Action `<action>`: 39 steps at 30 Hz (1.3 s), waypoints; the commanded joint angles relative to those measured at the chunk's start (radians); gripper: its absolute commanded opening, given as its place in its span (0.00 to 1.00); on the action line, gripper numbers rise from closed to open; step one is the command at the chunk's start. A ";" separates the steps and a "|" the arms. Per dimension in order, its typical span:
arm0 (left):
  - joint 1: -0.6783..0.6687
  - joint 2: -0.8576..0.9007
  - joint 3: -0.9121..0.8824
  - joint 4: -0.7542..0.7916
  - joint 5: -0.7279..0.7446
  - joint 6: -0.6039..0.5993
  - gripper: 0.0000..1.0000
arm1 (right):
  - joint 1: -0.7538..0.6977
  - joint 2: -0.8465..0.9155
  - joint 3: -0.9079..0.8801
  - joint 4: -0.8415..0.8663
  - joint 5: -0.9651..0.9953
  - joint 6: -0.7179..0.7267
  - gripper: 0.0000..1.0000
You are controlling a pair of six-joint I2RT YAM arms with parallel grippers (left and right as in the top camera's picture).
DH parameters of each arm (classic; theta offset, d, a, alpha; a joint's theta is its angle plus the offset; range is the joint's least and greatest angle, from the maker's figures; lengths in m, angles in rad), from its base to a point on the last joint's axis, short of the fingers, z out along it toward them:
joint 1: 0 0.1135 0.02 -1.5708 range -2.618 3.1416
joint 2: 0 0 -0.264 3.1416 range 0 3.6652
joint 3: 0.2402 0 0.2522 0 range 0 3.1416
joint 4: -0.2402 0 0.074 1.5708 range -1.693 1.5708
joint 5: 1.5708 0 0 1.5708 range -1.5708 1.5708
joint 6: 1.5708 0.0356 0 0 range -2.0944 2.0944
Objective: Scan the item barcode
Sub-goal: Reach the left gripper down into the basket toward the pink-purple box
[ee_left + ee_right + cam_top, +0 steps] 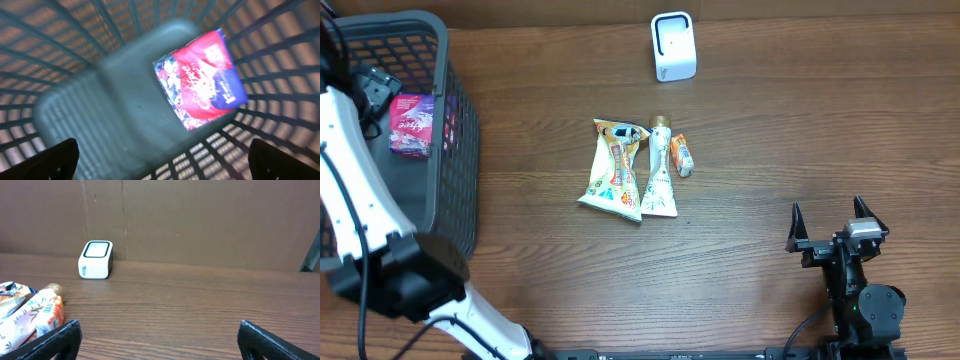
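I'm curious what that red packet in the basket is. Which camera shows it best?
The left wrist view: the packet fills much of the picture, though it is blurred. The overhead view shows it small but sharp, lying in the basket. The right wrist view does not show it at all.

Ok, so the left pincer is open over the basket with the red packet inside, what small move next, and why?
Probably lower the left pincer to the red packet in the basket. It is open and empty, the red packet is loose inside the basket, and a pouch, a tube and a small orange pack wait on the table near the scanner.
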 commanded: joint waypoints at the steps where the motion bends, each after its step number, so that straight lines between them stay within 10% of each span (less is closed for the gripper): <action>1: 0.010 0.092 -0.003 0.017 0.003 -0.040 1.00 | 0.005 -0.010 -0.011 0.007 0.003 -0.001 1.00; 39: 0.011 0.355 -0.144 0.233 0.077 0.178 1.00 | 0.005 -0.010 -0.011 0.007 0.003 -0.001 1.00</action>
